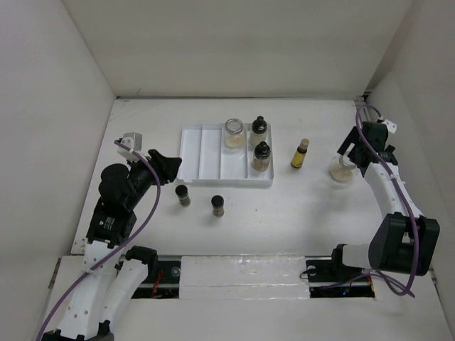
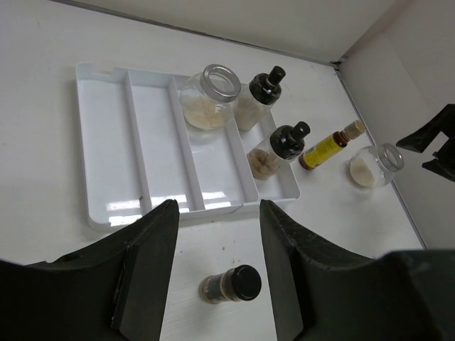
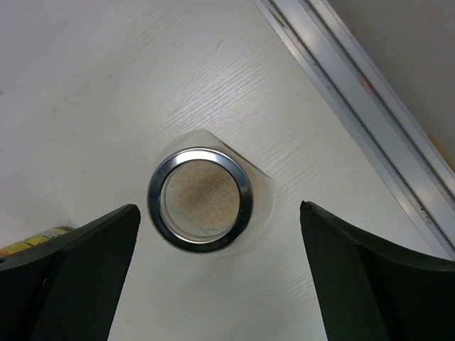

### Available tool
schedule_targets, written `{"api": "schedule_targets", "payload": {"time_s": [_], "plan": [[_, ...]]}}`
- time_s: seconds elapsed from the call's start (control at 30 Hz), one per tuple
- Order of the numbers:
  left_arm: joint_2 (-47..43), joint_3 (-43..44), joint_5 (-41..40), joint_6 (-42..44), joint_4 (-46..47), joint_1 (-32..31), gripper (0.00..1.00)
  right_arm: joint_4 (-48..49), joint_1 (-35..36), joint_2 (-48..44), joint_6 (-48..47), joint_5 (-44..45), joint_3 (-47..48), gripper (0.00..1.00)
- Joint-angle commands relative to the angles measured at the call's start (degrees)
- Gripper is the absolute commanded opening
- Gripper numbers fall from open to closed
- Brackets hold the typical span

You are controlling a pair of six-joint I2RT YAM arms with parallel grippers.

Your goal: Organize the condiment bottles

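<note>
A white ridged tray (image 1: 206, 153) holds a clear jar with beige contents (image 1: 233, 133) and two black-capped bottles (image 1: 259, 131) (image 1: 261, 156). A slim yellow bottle (image 1: 300, 153) stands right of the tray. Two small black-capped spice bottles (image 1: 183, 195) (image 1: 217, 205) stand in front of it. My left gripper (image 1: 167, 167) is open and empty at the tray's left end. In the left wrist view one spice bottle (image 2: 231, 284) shows between its fingers (image 2: 153, 263). My right gripper (image 1: 346, 160) is open above a second clear jar (image 1: 342, 172). That jar (image 3: 200, 199) sits between the spread fingers (image 3: 85, 277), untouched.
White walls close in the table on the left, back and right. A metal rail (image 3: 370, 106) runs along the right wall's base near the jar. The tray's two left compartments (image 2: 106, 142) hold nothing. The left wrist view shows the yellow bottle (image 2: 328, 147) and the right jar (image 2: 375, 165).
</note>
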Motion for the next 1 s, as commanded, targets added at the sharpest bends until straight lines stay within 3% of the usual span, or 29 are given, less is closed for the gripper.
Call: {"api": "schedule_targets", "payload": {"time_s": [0.0, 0.27, 0.57, 0.83, 0.97], "plan": [[-0.07, -0.02, 1.16, 0.57, 1.66, -0.21, 0.46, 2.08, -0.49, 0.84, -2.76, -4.81, 3.47, 1.0], [0.98, -0.02, 1.68, 0.57, 1.66, -0.74, 0.46, 7.53, -3.22, 5.5, -4.7, -18.32, 2.94, 1.0], [0.98, -0.02, 1.68, 0.57, 1.66, -0.74, 0.46, 8.59, -3.75, 3.14, -2.42, -23.69, -3.11, 1.0], [0.98, -0.02, 1.68, 0.57, 1.66, -0.74, 0.46, 6.93, -0.06, -7.06, -1.0, -25.29, -8.13, 0.99], [0.98, -0.54, 2.21, 0.57, 1.66, -0.74, 0.46, 5.25, -0.06, -8.82, -1.0, -15.3, -5.24, 0.99]]}}
